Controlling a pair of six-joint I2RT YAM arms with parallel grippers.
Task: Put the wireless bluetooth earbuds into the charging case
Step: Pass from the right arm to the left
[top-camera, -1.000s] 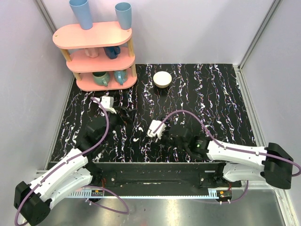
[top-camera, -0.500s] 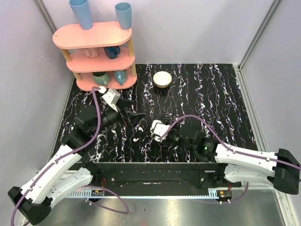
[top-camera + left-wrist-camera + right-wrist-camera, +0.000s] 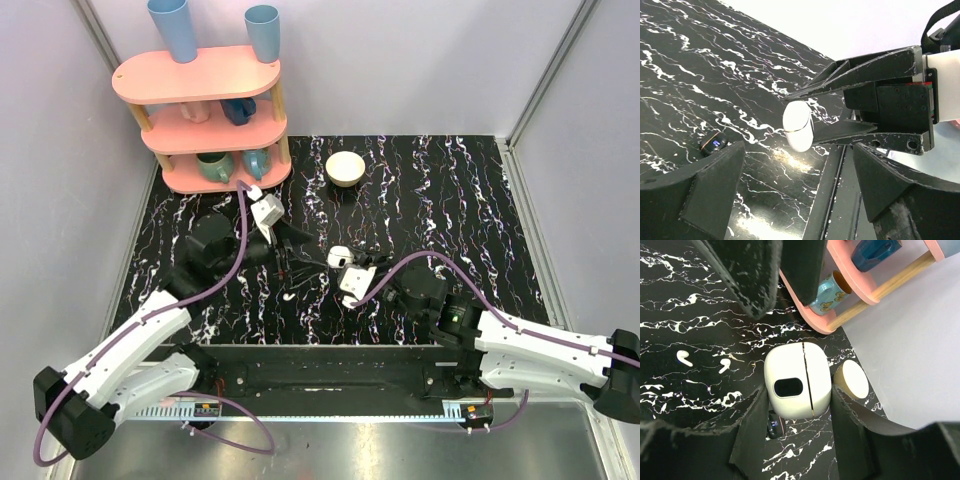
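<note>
Here, right arm [image 3: 540, 345] extended — gripping charging case [image 3: 795, 367], left arm [image 3: 130, 345] outstretched, jaws spread.

No lettering, brand or number reads clearly in any view. Small black block [image 3: 714, 144] on the counter [image 3: 685, 75] shows a blue-lit patch on its face, too small to make out. Pale strip [image 3: 330, 412] along the rig's near edge carries fine tick marks; figures not resolvable. Charging case [image 3: 797, 380]: dark oval on plain white shell, unmarked. Teal mug [image 3: 832, 290] has a butterfly-like motif, no words.
</note>
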